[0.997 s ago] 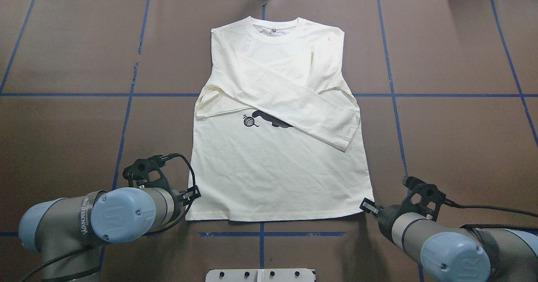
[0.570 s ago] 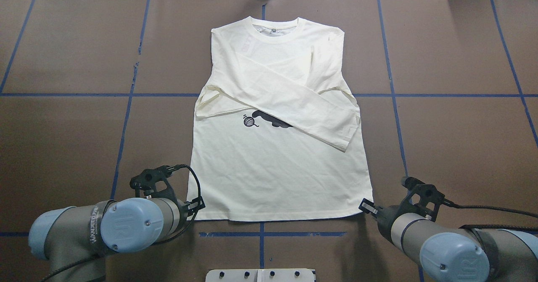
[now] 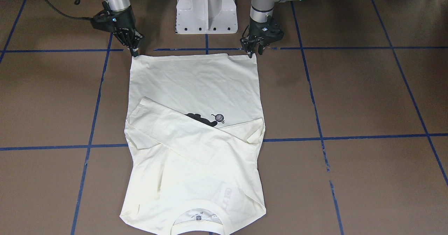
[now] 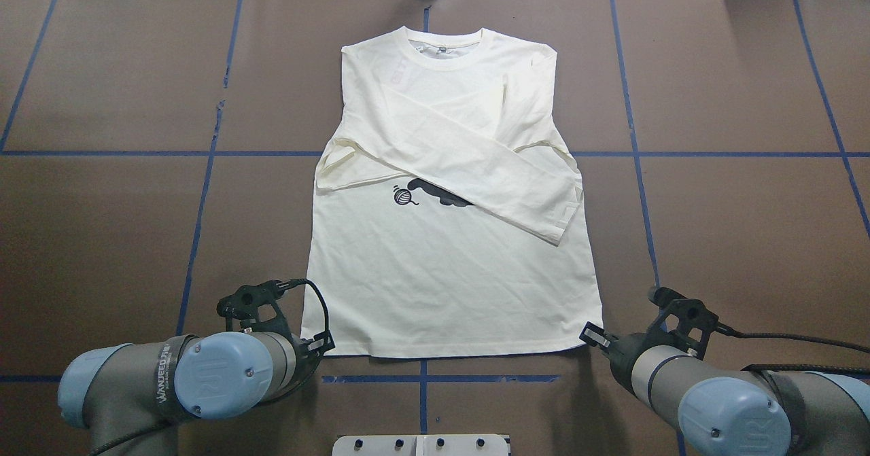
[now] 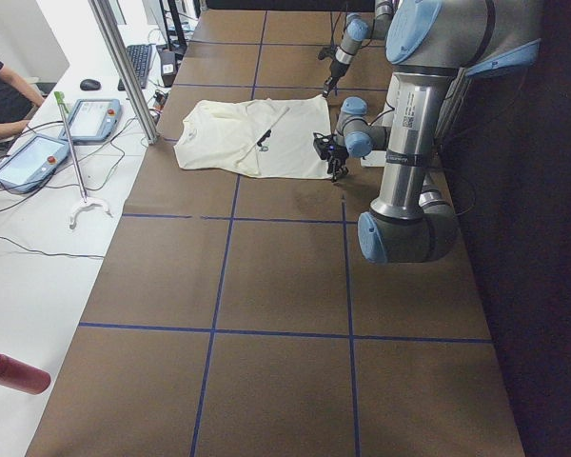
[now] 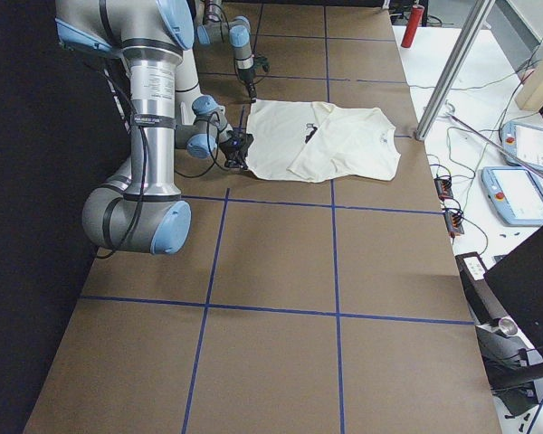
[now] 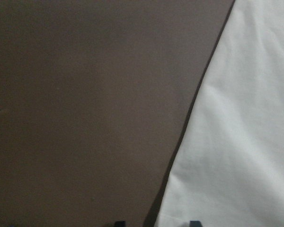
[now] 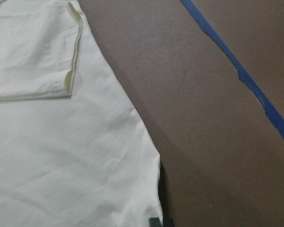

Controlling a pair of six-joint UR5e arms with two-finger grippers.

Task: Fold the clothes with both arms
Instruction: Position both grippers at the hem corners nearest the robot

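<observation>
Table [image 3: 350, 95]; shirt [image 3: 196, 81] touching left gripper [image 3: 254, 52]

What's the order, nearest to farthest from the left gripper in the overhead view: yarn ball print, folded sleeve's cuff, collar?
From the left gripper:
1. yarn ball print, middle of the shirt.
2. sleeve cuff, its right edge.
3. collar, far end.

The shirt [image 6: 344, 145] lay flat on the brown surface [image 6: 271, 271], with a sleeve folded across its front. The right claw [image 6: 240, 149], on the near arm, stood at 1 hem corner. The left claw [image 6: 251, 92], on the far arm, stood at the other.
</observation>
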